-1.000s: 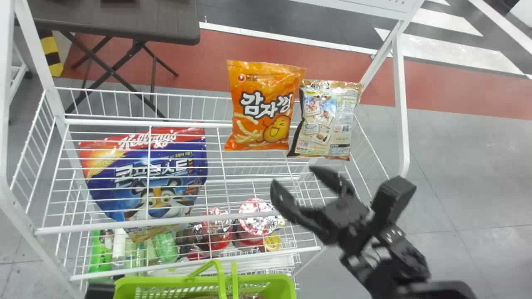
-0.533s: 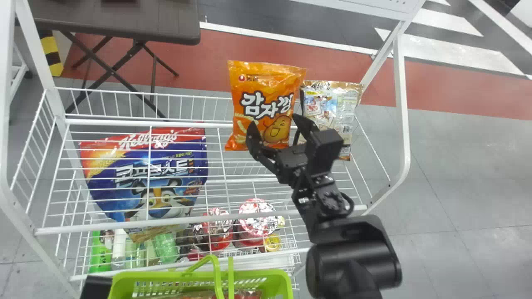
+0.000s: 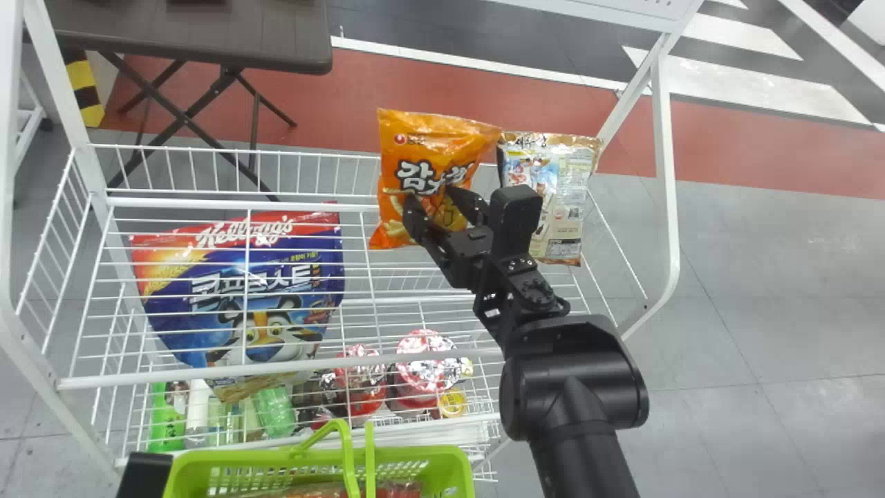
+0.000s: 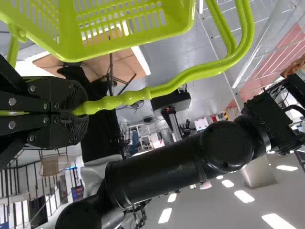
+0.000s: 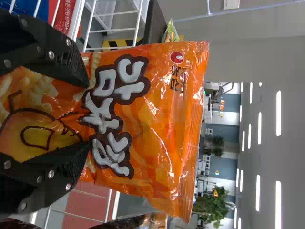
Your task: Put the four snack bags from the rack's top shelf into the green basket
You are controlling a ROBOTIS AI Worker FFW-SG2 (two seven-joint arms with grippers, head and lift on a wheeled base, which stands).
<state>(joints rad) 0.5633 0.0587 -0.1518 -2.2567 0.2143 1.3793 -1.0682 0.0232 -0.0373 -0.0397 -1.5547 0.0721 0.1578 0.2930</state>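
Pinching the potato snack bag [image 3: 404, 155] by its front, the right pincer [image 3: 431, 196] is at work on the rack's top shelf [image 3: 311, 206] in the head view. The foil snack bag [image 3: 560, 200] is just beside it, at about three o'clock, so a sideways pull could drag or topple that one too. The green basket [image 3: 429, 453] waits toward six o'clock with packets [image 3: 332, 490] inside; a bag lowered short would probably catch its rim.

The left wrist view gives what the head view does not: the left pincer [image 4: 85, 109] clamped on the basket's handle [image 4: 167, 88]. Held by that alone, the basket might swing if a bag knocked it.

The right wrist view shows the grip closely: both fingers [image 5: 71, 64] press into the bag's face, bunching slick film between them. So shallow a hold could slip once the weight comes on.
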